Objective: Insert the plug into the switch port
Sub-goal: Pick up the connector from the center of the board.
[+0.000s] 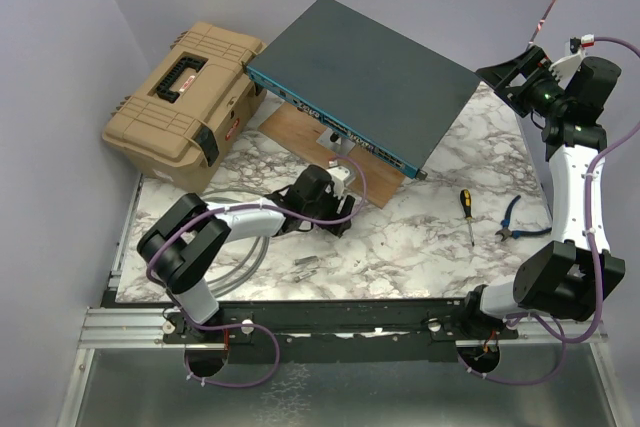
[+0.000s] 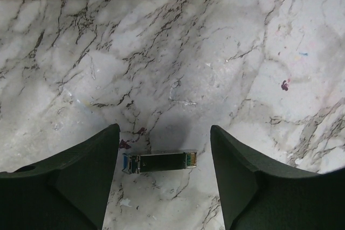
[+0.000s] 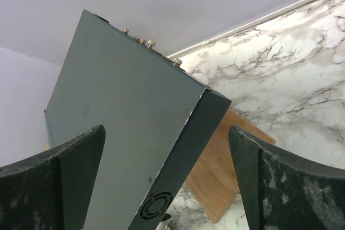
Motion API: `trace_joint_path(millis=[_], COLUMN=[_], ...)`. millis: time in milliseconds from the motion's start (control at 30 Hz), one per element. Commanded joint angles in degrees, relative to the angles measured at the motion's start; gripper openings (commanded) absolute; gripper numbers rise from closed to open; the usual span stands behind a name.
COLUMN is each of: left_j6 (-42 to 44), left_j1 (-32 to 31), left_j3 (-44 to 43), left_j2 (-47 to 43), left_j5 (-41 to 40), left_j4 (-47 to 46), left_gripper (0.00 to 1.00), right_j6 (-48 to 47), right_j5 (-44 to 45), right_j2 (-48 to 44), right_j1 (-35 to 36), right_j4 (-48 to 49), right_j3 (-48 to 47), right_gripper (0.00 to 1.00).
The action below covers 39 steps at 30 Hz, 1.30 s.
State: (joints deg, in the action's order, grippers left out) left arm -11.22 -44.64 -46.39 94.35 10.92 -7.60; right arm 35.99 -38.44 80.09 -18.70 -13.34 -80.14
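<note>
My left gripper (image 2: 164,130) hung spread above the plug (image 2: 160,161); my right gripper (image 3: 165,132) gaped empty beside the switch (image 3: 118,106).

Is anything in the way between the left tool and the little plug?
No, nothing visible. The plug lies bare on the table, and the left wrist view shows it between the open fingers of the left tool.

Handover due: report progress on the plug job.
Done: nothing yet. In hand: open left gripper aims at the small silver metal plug lying on the marble table. Left: grasping it, inserting it into the flat grey-teal metal switch; right gripper open, empty.
</note>
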Motion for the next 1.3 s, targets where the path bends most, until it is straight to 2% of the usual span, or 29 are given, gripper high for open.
trace_joint_path(millis=[0,467,833,1267], left_j6=[1.67,-1.95,0.81,6.11], left_j1=[-0.18,-0.39,-3.39,-4.50], left_j3=[-1.17,5.43,5.26,3.24], left_j2=[2.05,-4.13,-6.51,-8.08], left_j5=[0.80,2.24,6.37,-3.65], left_j4=[1.36,5.80,8.85,11.45], left_gripper=[0.69,0.68,0.66,0.63], right_j6=[-0.01,0.16,0.31,0.22], right_j5=[-1.20,-1.20,-1.40,-1.20], right_j2=[0.06,0.54,0.77,0.59], right_j1=[0.22,0.22,0.23,0.17], right_j4=[1.00,1.30,1.31,1.48], right_j3=[0.51,0.51,0.33,0.90], right_gripper=[0.99,0.99,0.99,0.99])
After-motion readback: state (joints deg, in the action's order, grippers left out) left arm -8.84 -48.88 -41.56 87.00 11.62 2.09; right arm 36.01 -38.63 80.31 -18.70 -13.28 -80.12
